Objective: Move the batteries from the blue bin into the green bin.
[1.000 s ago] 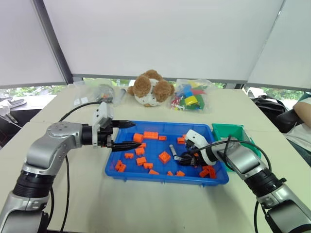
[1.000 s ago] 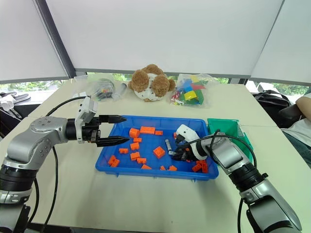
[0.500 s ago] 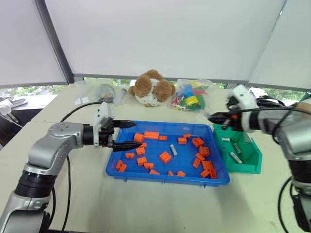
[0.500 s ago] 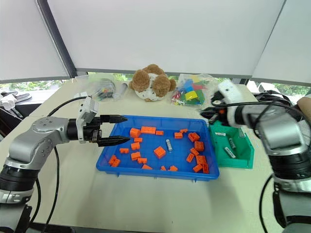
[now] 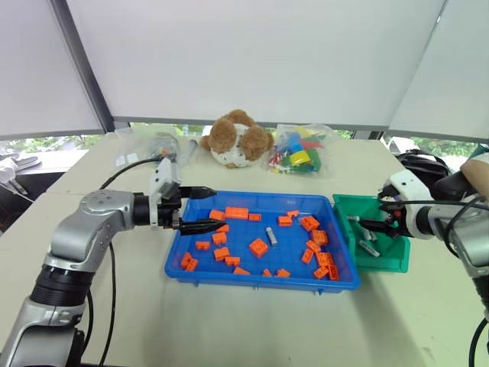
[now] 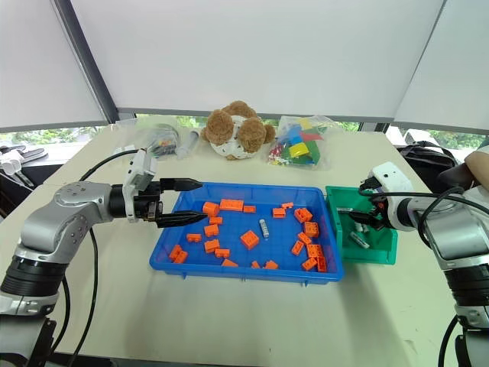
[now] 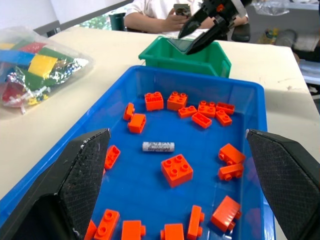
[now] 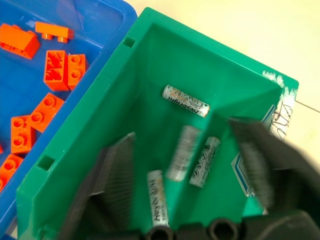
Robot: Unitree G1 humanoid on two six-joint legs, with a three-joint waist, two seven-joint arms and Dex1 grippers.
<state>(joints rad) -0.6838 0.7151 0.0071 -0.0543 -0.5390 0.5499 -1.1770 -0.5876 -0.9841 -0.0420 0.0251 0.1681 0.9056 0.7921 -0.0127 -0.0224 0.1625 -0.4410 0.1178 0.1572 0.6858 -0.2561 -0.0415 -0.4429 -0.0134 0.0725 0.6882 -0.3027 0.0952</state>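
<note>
One battery (image 7: 158, 146) lies loose among orange bricks (image 5: 259, 247) near the middle of the blue bin (image 5: 229, 273). Four batteries (image 8: 185, 100) are in the green bin (image 6: 386, 254), just right of the blue bin; one of them (image 8: 181, 152) is blurred between the right gripper (image 6: 361, 216) fingers, apparently dropping. Right gripper hangs over the green bin, jaws spread, grasping nothing. Left gripper (image 5: 211, 209) hovers over the blue bin's far-left corner, jaws apart, empty. Teddy bear (image 5: 238, 138) and bag of coloured blocks (image 5: 298, 151) sit far on the table (image 5: 229, 321).
</note>
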